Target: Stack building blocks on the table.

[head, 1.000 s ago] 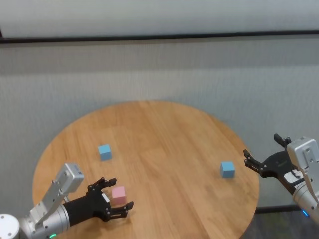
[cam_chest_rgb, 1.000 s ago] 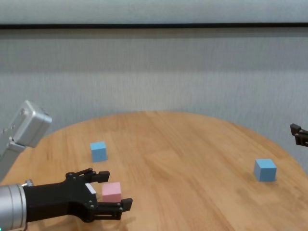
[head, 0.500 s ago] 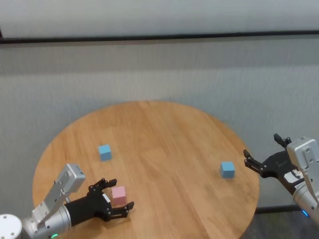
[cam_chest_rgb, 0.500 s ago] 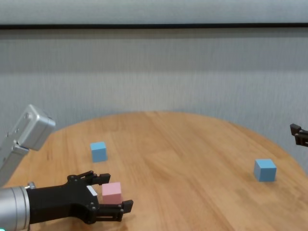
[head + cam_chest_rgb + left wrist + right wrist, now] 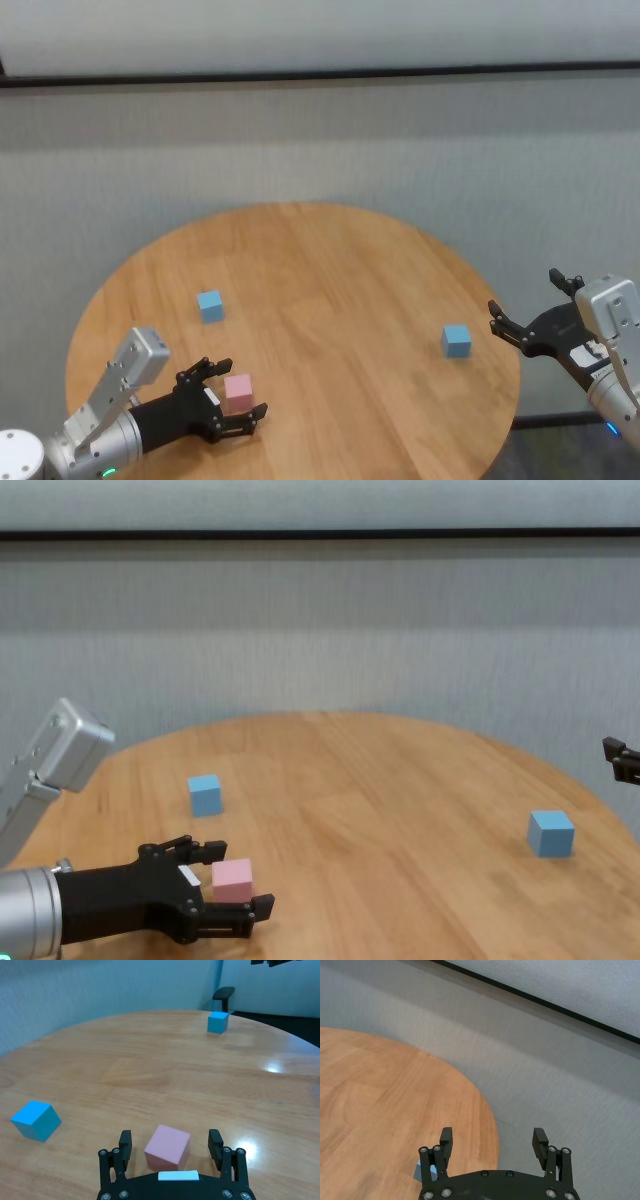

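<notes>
The pale pink cube [image 5: 238,390] sits on the round wooden table [image 5: 330,260] near its front left. My left gripper [image 5: 242,387] is open and low, with one finger on each side of the cube. In the left wrist view the pink cube [image 5: 168,1146] lies between the fingers with a gap on both sides. One light blue cube [image 5: 210,304] sits just beyond it to the left. The other light blue cube [image 5: 456,340] is near the table's right edge. My right gripper [image 5: 524,290] is open and empty, held off the table's right edge.
A grey wall with a dark rail runs behind the table. The broad middle of the tabletop [image 5: 380,810] is bare wood. In the left wrist view a dark chair [image 5: 223,995] stands beyond the table's far edge.
My left gripper has settled slightly lower and back around the pink cube. The cubes and my right arm have not moved.
</notes>
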Action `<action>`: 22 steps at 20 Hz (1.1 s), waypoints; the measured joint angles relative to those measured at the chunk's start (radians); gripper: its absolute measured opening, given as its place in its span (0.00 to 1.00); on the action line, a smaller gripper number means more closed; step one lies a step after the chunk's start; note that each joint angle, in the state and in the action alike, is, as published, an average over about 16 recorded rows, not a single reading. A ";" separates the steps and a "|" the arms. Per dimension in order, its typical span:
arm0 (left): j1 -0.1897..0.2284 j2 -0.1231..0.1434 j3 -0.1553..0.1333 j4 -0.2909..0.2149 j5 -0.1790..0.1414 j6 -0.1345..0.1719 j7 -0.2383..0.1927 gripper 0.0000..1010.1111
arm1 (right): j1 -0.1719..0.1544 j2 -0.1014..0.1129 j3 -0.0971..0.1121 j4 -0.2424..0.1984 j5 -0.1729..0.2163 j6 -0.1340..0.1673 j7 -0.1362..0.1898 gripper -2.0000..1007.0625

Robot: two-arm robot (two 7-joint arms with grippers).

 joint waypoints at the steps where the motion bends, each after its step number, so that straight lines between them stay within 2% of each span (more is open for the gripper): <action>1: -0.001 0.000 0.000 0.002 0.001 0.001 0.000 0.99 | 0.000 0.000 0.000 0.000 0.000 0.000 0.000 1.00; 5: -0.003 -0.002 -0.001 0.007 0.003 0.007 -0.003 0.96 | 0.000 0.000 0.000 0.000 0.000 0.000 0.000 1.00; 10: -0.007 -0.002 0.000 0.013 0.007 0.011 -0.008 0.87 | 0.000 0.000 0.000 0.000 0.000 0.000 0.000 1.00; 22: -0.011 -0.002 0.005 0.014 0.018 0.014 -0.009 0.53 | 0.000 0.000 0.000 0.000 0.000 0.000 0.000 1.00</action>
